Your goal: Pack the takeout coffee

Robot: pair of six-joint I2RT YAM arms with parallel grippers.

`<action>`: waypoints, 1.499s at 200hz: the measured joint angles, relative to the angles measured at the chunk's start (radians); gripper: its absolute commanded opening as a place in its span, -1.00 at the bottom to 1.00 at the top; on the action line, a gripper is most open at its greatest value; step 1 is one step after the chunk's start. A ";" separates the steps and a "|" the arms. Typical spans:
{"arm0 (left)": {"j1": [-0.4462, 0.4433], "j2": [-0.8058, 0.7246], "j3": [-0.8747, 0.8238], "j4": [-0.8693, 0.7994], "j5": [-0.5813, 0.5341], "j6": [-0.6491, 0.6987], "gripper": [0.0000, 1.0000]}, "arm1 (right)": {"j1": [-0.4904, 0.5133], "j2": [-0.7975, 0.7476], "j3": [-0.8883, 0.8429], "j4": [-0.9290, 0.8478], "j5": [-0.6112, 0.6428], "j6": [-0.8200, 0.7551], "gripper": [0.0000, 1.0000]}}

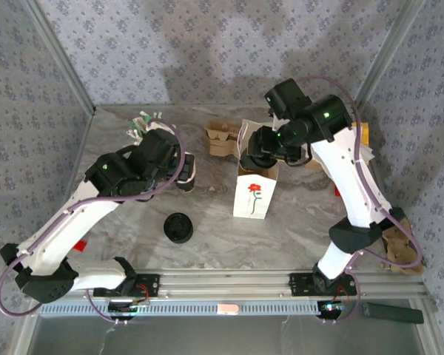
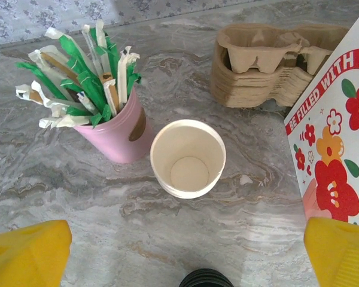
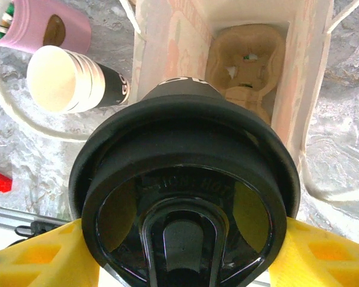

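The right gripper [image 3: 179, 254], jaws pinching it, held the takeout coffee cup with a round black plastic lid [image 3: 185, 155] directly over the open white flower-printed paper bag [image 3: 161, 36], apparently lined up for lowering onto the brown cardboard tray [image 3: 245, 60] inside. The left gripper [image 2: 184, 254] hung aside, jaws spread and empty.
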 measured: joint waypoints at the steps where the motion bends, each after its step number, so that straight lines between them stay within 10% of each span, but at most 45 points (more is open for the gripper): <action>1: 0.000 -0.002 -0.002 0.001 0.000 0.000 0.99 | 0.000 0.002 0.000 0.000 0.001 0.000 0.28; 300: 0.053 -0.124 -0.164 0.074 0.027 -0.001 0.99 | 0.020 0.137 -0.234 0.000 0.079 -0.089 0.29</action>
